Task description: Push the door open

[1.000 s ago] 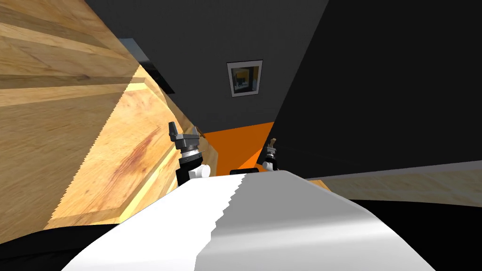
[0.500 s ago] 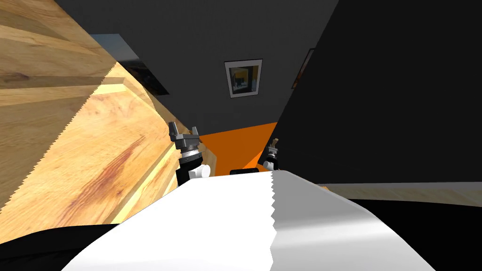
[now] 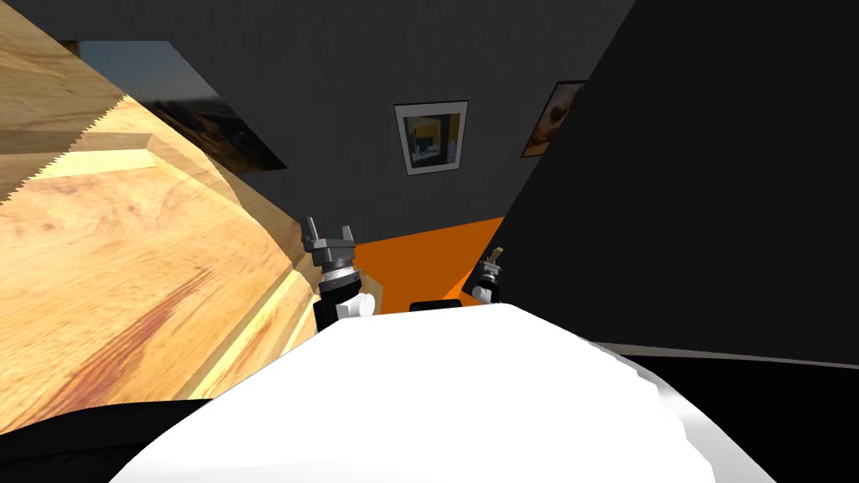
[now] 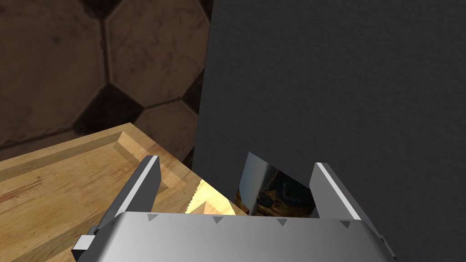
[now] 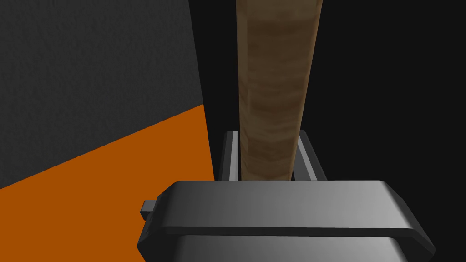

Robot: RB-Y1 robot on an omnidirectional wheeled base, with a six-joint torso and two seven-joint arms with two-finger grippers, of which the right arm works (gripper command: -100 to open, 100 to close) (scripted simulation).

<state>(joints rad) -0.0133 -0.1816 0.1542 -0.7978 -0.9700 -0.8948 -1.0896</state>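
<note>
Closest in, two arms reach forward. The left end effector (image 3: 327,225) is spread wide and holds nothing. Its two fingers (image 4: 144,182) point to either side of the free edge of the door (image 3: 126,277). This is a large panel of pale, grained wood with a raised frame, and it covers the whole left side of the scene. It stands at an angle that suggests it is already well swung. The door lies just beside the left fingers, but I cannot tell whether they touch it.

To the right, the right end effector (image 5: 267,133) is pinched on a narrow brown wooden strip (image 5: 273,68) that rises straight up between its fingers. What the strip belongs to is not clear. Beside it is a very dark surface (image 3: 713,168).

Beyond both arms is a wedge of orange floor (image 3: 419,256). The left wrist camera shows brown hexagon tiles (image 4: 136,59) beyond the door's edge. Farther off is a dark grey wall (image 3: 352,84) with a small framed picture (image 3: 430,137), and a second picture (image 3: 555,117) hangs near the dark surface.

The likely risks:
- **Slipping off the door:** the left fingers sit so near the free edge that a further push could slide off it into the gap. One blade could also catch on the raised frame.
- **Strain on the right arm:** if the body moves forward with the right side clamped on the strip, that arm could be strained — or drag the strip along with it.
</note>
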